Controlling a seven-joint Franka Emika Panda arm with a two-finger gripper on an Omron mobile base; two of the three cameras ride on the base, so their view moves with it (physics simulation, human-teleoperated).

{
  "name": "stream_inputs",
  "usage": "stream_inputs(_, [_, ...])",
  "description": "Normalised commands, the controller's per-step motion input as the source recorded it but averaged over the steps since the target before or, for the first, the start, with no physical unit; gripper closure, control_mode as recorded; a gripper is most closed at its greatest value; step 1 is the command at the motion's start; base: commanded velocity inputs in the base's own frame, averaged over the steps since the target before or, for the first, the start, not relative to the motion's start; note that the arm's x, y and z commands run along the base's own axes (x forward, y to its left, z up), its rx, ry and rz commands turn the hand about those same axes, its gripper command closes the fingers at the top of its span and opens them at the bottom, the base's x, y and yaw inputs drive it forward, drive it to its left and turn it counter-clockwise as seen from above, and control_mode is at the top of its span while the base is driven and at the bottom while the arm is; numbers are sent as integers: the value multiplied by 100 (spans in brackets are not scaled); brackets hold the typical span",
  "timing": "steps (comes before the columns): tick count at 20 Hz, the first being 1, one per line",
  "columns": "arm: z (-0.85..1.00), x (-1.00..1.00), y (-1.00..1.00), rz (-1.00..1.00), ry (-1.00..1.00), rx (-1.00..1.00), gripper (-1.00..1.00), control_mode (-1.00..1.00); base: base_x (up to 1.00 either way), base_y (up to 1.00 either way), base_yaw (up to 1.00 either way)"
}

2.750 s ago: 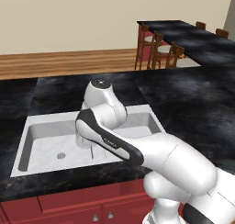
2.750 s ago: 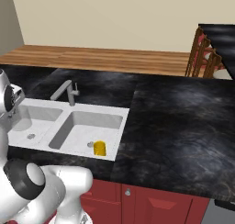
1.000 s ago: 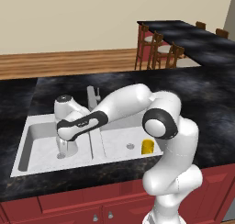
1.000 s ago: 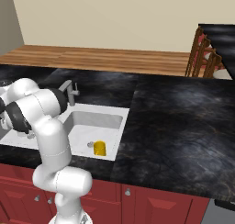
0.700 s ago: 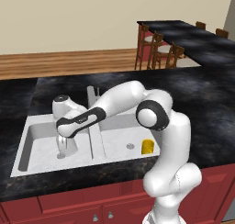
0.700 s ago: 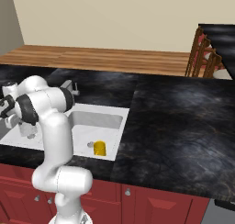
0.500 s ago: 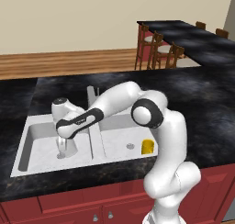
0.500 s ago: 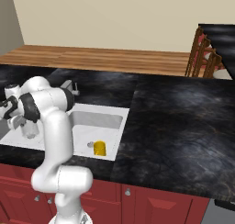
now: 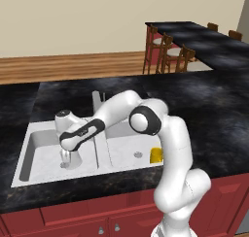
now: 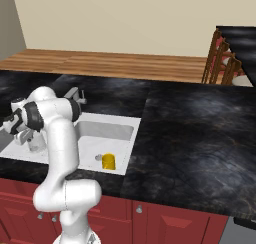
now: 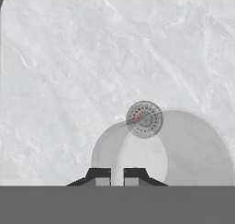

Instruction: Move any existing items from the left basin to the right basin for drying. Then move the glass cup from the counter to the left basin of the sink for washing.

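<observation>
In the left base view my gripper (image 9: 65, 155) reaches down into the left basin (image 9: 39, 148) of the pale sink. It is shut on the rim wall of the glass cup (image 9: 72, 161), which hangs slightly tilted just above the basin floor beside the drain. The hand view looks straight down. There the thin glass wall passes between my fingertips (image 11: 98, 174), the see-through glass cup (image 11: 197, 154) spreads to the right, and the round drain (image 11: 144, 119) shows through it. From the right base view the glass cup (image 10: 36, 145) hangs under the gripper (image 10: 29, 137). A yellow cup (image 9: 155, 155) stands in the right basin (image 9: 126, 146).
The short grey faucet (image 9: 97, 99) rises at the sink's back centre, just behind my forearm. Black marbled counter (image 9: 209, 110) surrounds the sink over red cabinet fronts. A bar top with wooden stools (image 9: 170, 56) stands far back right. The yellow cup (image 10: 108, 161) sits near the right basin's front wall.
The arm unfolded from over the sink and swung left into the left basin with the glass cup. Over the last second the gripper sank slightly lower; the yellow cup stayed put.
</observation>
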Motion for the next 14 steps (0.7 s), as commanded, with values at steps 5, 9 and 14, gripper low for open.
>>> stream_inputs(5, [-27,29,1,1,0,0,-100,-100,0,0,0])
stream_inputs(9, [-3,3,0,1,0,0,-100,-100,0,0,0])
stream_inputs(14, [50,-4,-3,0,-3,0,-100,-100,0,0,0])
